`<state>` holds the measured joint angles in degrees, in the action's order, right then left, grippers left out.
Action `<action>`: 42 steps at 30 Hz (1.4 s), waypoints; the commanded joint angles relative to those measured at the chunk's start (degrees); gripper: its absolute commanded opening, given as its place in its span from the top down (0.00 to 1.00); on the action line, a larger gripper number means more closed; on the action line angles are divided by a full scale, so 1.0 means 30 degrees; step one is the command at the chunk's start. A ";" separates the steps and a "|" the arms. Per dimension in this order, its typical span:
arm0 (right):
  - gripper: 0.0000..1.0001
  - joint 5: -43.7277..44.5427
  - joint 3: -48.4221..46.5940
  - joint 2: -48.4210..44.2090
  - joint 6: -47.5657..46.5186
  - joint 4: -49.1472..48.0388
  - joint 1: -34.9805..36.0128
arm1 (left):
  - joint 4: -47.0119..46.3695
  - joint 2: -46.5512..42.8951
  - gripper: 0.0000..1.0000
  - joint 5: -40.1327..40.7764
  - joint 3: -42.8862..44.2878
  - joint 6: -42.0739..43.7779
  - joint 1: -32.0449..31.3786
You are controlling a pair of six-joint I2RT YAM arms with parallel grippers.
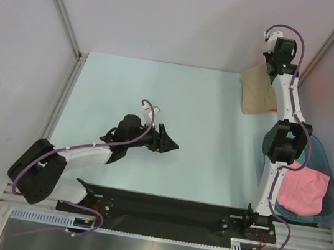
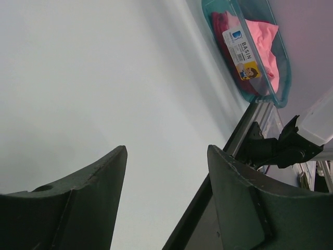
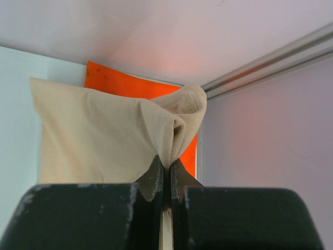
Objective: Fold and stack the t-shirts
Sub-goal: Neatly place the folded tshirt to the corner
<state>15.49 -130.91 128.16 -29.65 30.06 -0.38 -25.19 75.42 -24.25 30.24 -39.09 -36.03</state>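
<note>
1. While reaching far toward the back right corner with the right arm (elbow bent above the teal tub (image 1: 333,187)), pinches a raised fold of the tan t-shirt (image 3: 99,135) in the right gripper (image 3: 167,166), fingers clenched tight on the cloth.
2. Keeps the left arm low and bent over the middle of the table (image 1: 159,92), with the left gripper (image 2: 166,151) pointing to the right, fingers spread apart and grasping nothing.
3. Shows the tan t-shirt folded flat in that corner, one edge pulled up into a small peak at the fingertips.
4. Shows the orange t-shirt (image 3: 125,86) under the tan one, only a bright strip visible along the wall side.
5. Shows the pink t-shirt (image 1: 305,190) crumpled inside the tub, beside the right arm's base.
</note>
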 commanded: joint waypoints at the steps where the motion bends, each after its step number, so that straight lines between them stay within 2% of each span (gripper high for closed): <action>1: 1.00 0.0844 -0.1158 -0.0034 -0.0284 -0.1057 -0.0341 | -0.1037 0.0348 0.31 -0.0676 0.0760 -0.0211 0.0145; 18: 1.00 0.1313 -0.2095 0.0669 -0.0430 -0.1876 -0.0575 | -0.0685 0.0232 0.28 -0.0677 0.0848 -0.0066 0.0409; 42: 1.00 0.2659 -0.2711 0.2047 0.1091 -0.3370 -0.0985 | -0.0979 0.1023 0.28 -0.0706 0.0936 -0.0270 0.0614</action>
<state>20.86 -136.00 134.93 -27.90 24.49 -2.55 -25.61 78.04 -24.88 31.20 -39.57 -34.79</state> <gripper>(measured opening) 0.036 0.714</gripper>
